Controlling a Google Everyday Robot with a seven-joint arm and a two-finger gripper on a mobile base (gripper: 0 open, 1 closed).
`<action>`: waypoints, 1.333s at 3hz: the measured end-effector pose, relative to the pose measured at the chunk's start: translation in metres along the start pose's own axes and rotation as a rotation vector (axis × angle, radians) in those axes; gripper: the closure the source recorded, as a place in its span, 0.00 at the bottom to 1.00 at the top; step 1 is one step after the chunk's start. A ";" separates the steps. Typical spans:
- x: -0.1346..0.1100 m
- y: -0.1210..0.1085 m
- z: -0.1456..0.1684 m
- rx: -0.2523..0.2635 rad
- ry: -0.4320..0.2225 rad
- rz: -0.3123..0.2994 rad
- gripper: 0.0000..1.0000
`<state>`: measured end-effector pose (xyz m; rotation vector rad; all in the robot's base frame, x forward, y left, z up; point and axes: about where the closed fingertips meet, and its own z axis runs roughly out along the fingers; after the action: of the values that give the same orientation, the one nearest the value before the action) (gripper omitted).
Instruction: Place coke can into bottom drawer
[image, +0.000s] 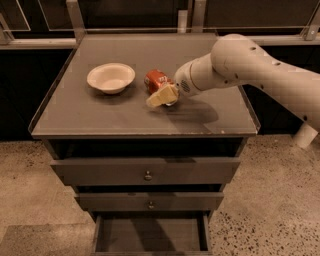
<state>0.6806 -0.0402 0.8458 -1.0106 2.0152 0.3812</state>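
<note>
The coke can (155, 79) is small and red with white lettering; it lies on the cabinet top (125, 115), right of the white bowl. My gripper (161, 97) comes in from the right on a white arm and sits just in front of and against the can's near side, its pale fingers (159, 98) pointing left and down toward the top. The bottom drawer (150, 234) is pulled open at the foot of the cabinet, a shallow dark tray with nothing visible inside.
A white bowl (110, 77) stands left of the can. Two upper drawers with round knobs (148, 175) are shut. A railing and dark glass panels (135, 15) run behind the cabinet. Speckled floor (260, 210) surrounds it.
</note>
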 end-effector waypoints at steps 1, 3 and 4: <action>0.000 0.000 0.000 0.000 0.000 0.000 0.43; 0.000 0.000 0.000 0.000 0.000 0.000 0.87; -0.003 0.007 -0.006 -0.064 0.000 -0.036 1.00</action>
<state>0.6733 -0.0378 0.8512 -1.0846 1.9932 0.4287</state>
